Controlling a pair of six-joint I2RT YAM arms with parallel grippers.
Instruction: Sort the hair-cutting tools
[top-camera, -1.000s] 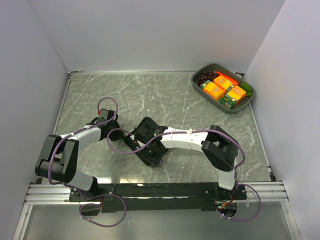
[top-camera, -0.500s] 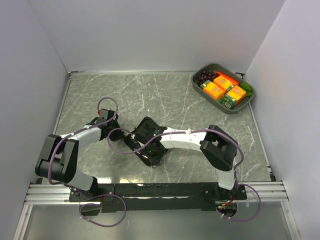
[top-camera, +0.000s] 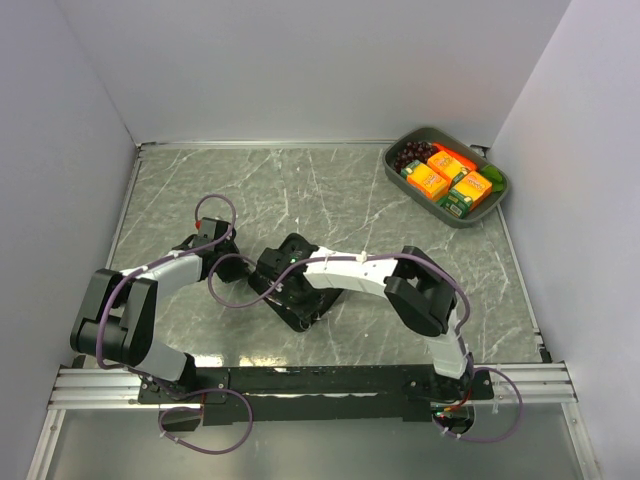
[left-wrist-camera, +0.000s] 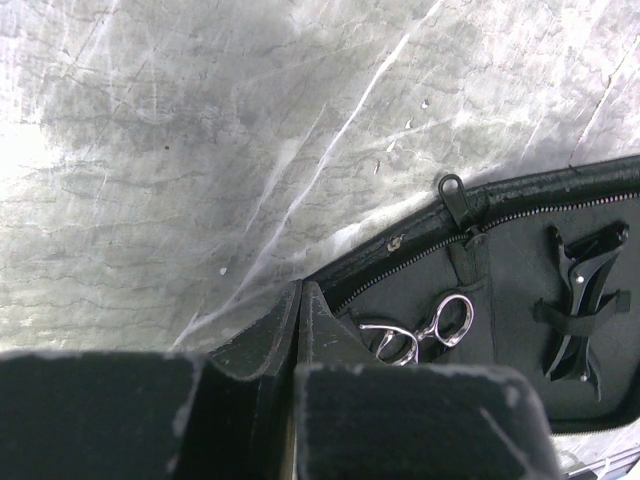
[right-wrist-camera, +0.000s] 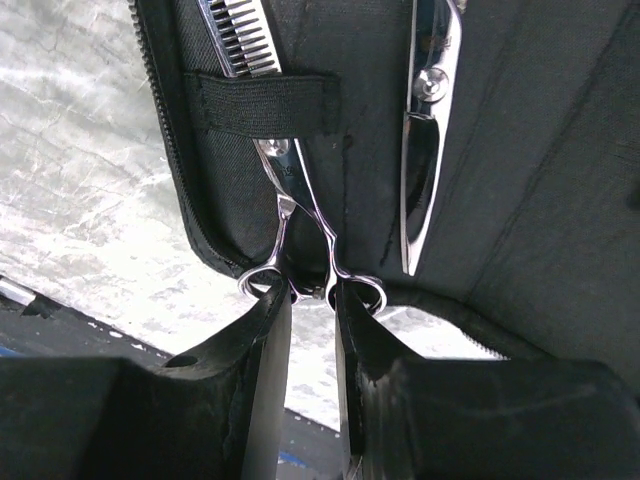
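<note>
Both arms meet at the open black zip case (left-wrist-camera: 505, 270) mid-table, with the tools inside it.
From above, the right arm lies across the case and hides most of it; a grey tub (top-camera: 470, 221) of orange boxes sits well apart at the back right. Since the earlier frame, that arm's elbow has swung left. The right gripper (right-wrist-camera: 312, 300) has its jaws a slit apart at the ring handles of the toothed scissors (right-wrist-camera: 280, 152), which lie under a fabric loop (right-wrist-camera: 265, 103); whether it pinches them cannot be told. A polished folding razor lies beside them, and the black clips (left-wrist-camera: 585, 300) are strapped in. The left gripper (left-wrist-camera: 300, 295) has its jaws pressed together at the zip edge.
</note>
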